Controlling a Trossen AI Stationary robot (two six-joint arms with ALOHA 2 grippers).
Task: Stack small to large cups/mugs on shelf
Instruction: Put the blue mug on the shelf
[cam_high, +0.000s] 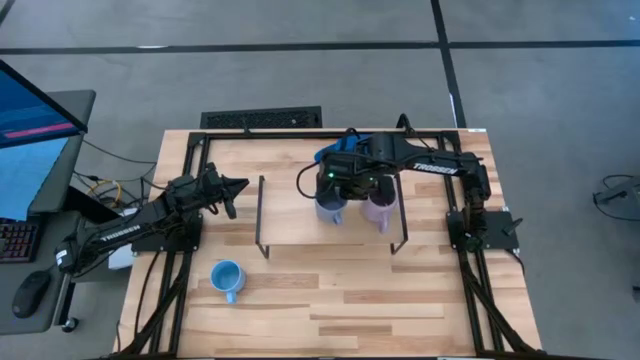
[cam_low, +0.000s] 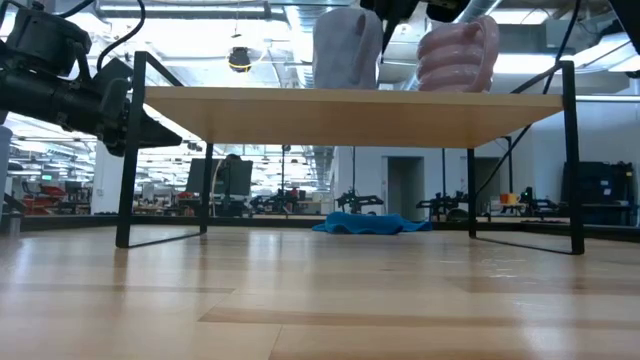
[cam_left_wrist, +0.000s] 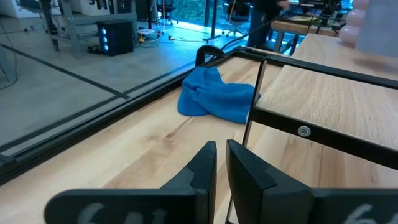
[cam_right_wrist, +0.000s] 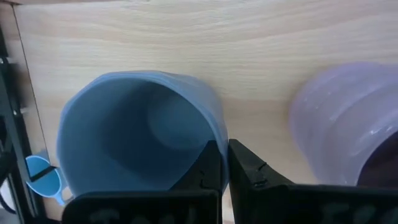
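The grey-blue mug (cam_high: 330, 207) and the pale lilac mug (cam_high: 380, 212) stand side by side, mouths up, on the light-wood shelf (cam_high: 290, 225); the low view shows their bases on the shelf top (cam_low: 300, 100). My right gripper (cam_right_wrist: 224, 163) comes down over the grey-blue mug (cam_right_wrist: 137, 130), shut on its rim, with the lilac mug (cam_right_wrist: 348, 124) beside it. The sky-blue mug (cam_high: 227, 278) stands upright on the table, near and left of the shelf. My left gripper (cam_high: 240, 185) is shut and empty by the shelf's left end. My right gripper holds the grey-blue mug by its rim (cam_right_wrist: 214, 134), on the side toward the lilac mug. One finger is inside the mug and one outside. The fingers come from above, pointing down. The mug stands upright with its base on the shelf (cam_low: 345, 85).
A bright blue cloth (cam_left_wrist: 214, 96) lies on the table behind the shelf, partly under my right arm in the high view (cam_high: 330, 152). The shelf's black wire legs (cam_low: 125, 160) stand at its ends. Bare tabletop (cam_high: 380, 310) spreads toward the near edge.
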